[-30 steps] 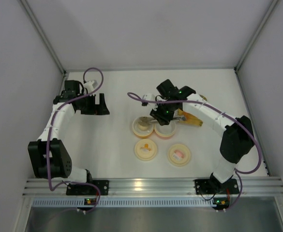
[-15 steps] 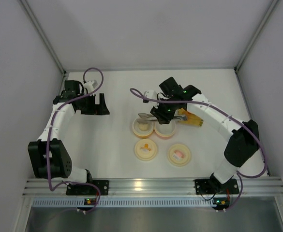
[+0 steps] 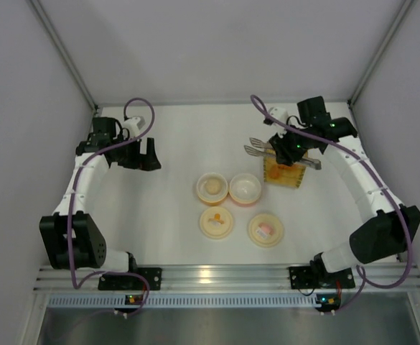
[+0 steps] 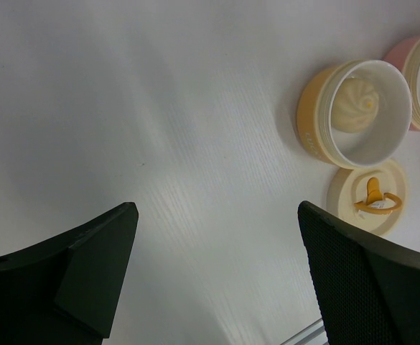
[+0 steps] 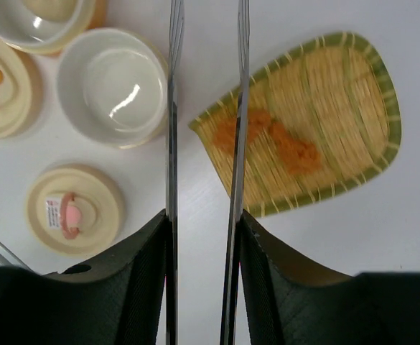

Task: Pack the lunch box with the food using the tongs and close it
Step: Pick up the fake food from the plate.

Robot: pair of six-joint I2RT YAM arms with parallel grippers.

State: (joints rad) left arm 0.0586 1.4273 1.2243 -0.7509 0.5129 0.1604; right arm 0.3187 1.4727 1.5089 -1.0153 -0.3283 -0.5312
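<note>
Right claw (image 5: 202, 223), clamped on tongs (image 5: 172, 108), has swung from yellow tub (image 4: 314, 126) to tray (image 5: 353, 108), ball (image 4: 353, 111) left inside. Left claw (image 4: 213, 215) stands apart.

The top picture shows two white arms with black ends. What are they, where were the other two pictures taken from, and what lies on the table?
They are two robot arms, seen from above. The other pictures come from cameras on the wrists. The left gripper is open and holds nothing. The right gripper is shut on metal tongs, by a woven yellow tray with orange chunks. On the table stand a cream-yellow tub holding a white ball, an empty pink tub and two lids lying off.
</note>
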